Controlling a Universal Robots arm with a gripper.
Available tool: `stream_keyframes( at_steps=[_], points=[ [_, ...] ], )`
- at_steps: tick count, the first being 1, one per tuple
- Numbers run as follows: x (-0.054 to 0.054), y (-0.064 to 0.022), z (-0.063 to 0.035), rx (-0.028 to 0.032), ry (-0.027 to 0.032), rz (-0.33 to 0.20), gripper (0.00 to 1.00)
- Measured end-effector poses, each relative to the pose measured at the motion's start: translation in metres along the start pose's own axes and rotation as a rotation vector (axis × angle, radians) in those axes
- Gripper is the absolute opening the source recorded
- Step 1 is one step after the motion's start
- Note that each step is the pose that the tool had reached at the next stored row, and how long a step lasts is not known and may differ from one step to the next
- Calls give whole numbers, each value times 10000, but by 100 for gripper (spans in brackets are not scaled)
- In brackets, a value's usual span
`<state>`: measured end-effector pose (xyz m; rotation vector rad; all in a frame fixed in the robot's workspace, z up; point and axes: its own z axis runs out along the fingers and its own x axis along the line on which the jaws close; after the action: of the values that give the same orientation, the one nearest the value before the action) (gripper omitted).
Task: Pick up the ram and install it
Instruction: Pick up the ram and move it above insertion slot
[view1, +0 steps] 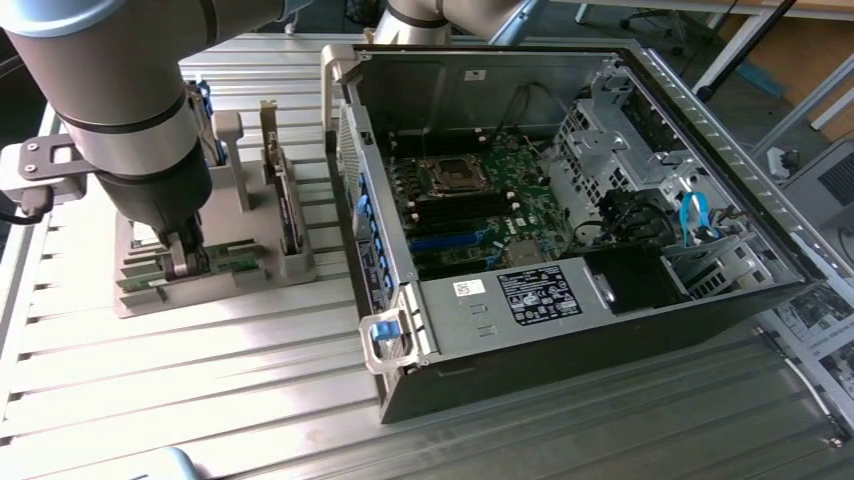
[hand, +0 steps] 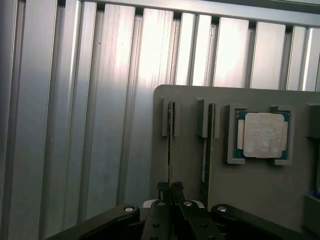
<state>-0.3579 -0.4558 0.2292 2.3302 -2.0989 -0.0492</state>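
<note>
The ram (hand: 170, 142) stands on edge in a slot of the grey holder (hand: 250, 190), seen as a thin green line. My gripper (hand: 171, 189) is shut on its middle, one black finger pressed to each side. In the exterior view the gripper (view1: 180, 262) reaches down into the holder (view1: 214, 290) at the exterior view's left, and a strip of the green ram (view1: 224, 265) shows beside the fingers. The open computer case (view1: 561, 200) lies to the exterior view's right, with the memory slots (view1: 454, 212) on its motherboard in sight.
A second thin stick (hand: 205, 150) stands in the neighbouring slot, and a square silver CPU (hand: 262, 135) sits in its own pocket. An expansion card (view1: 283, 205) stands upright in the holder. The ribbed aluminium table (view1: 200, 400) lies all around.
</note>
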Motion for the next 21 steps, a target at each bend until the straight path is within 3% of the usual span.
stream_keyframes(
  at_steps=[21],
  points=[
    [-9, 2, -84, -6, 49, 1, 12]
  ],
)
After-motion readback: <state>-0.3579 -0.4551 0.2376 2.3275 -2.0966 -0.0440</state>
